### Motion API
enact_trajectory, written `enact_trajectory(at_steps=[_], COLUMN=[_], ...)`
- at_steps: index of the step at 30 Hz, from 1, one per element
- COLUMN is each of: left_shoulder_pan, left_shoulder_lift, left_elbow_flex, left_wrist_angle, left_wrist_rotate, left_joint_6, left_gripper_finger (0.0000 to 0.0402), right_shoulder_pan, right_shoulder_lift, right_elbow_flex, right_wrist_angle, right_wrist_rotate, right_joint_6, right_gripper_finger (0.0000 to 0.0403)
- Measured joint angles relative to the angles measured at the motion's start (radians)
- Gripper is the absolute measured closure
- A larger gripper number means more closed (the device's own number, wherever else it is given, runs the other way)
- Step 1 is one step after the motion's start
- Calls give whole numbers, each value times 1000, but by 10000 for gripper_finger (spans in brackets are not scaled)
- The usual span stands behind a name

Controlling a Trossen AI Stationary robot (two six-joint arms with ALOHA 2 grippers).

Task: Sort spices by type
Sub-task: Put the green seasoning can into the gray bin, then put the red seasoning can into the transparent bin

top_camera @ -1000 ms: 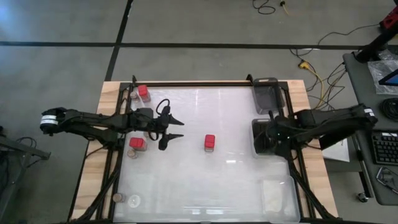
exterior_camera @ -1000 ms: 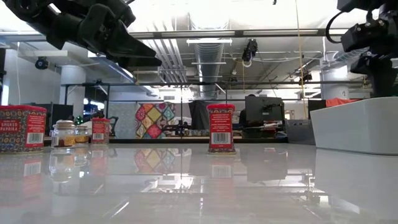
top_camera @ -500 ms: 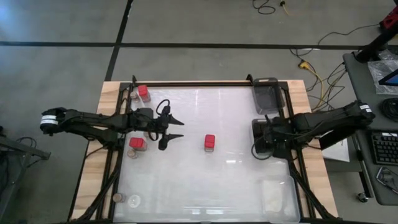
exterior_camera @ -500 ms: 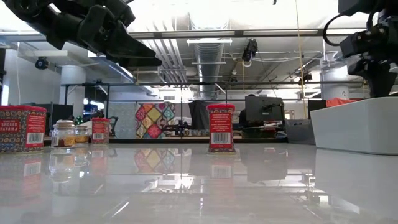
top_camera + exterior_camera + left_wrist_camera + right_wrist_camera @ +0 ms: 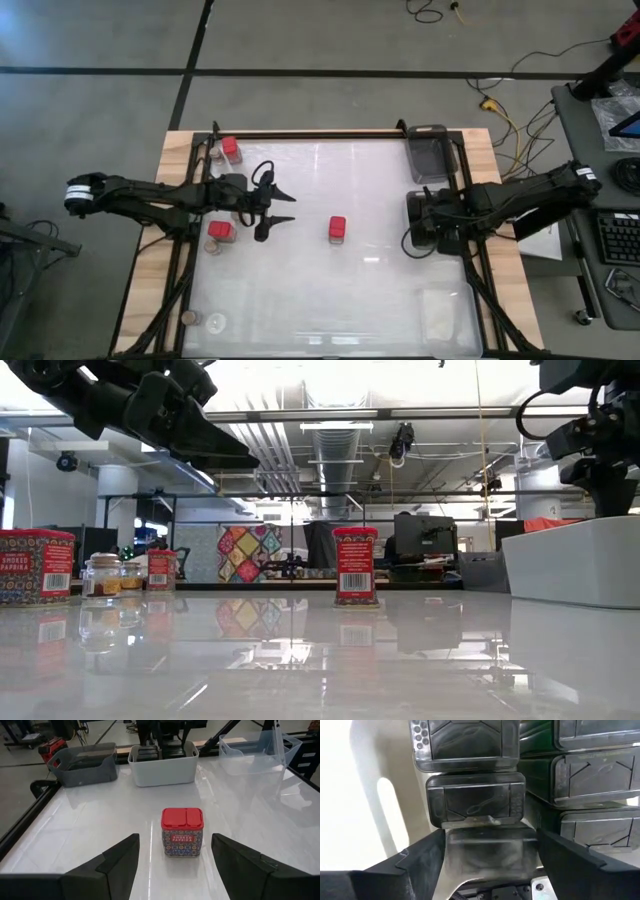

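I see a glossy white tabletop on a wood base with a dark frame, grey concrete floor around it. The low view looks level into an open workshop: exposed ducts, ceiling lights, a colourful patterned panel at the back.

Left gripper hangs above the table with fingers spread wide, nothing between them. Its wrist view has one red tin straight ahead of the fingertips, clear of both fingers, standing upright, long axis vertical, red lid up, label facing the camera. Same tin in the high view sits ahead of the gripper, near mid-table.

Beside and behind that gripper, on its arm's side: a second red tin with a small jar next to it, and a third red tin farther toward the table's back edge. The low view shows all three tins upright.

Right gripper is down over the white bin, fingers set wide. Dark grey blocks lie flat in the bin, packed side by side, lids up toward the camera, long axes across the gap between the fingers. The nearest one sits between the fingers; I can't tell whether the fingers touch it.

A dark grey bin sits just beyond the white one.
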Motion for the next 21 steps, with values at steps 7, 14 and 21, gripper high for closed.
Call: enact_trajectory(at_steps=[7, 14, 21], left_shoulder_pan=[0, 0, 0], left_shoulder_lift=[0, 0, 0], left_elbow_flex=[0, 0, 0], left_wrist_angle=[0, 0, -18], left_wrist_rotate=[6, 7, 37], left_joint_6=[0, -27, -219], left_gripper_finger=[170, 170, 170], right_shoulder_pan=[0, 0, 0], right_shoulder_lift=[-1, -1, 7], right_elbow_flex=[7, 44, 139], right_wrist_angle=[0, -5, -60], right_wrist_rotate=[0, 0, 8], right_joint_6=[-1, -25, -64], right_gripper_finger=[85, 68, 57])
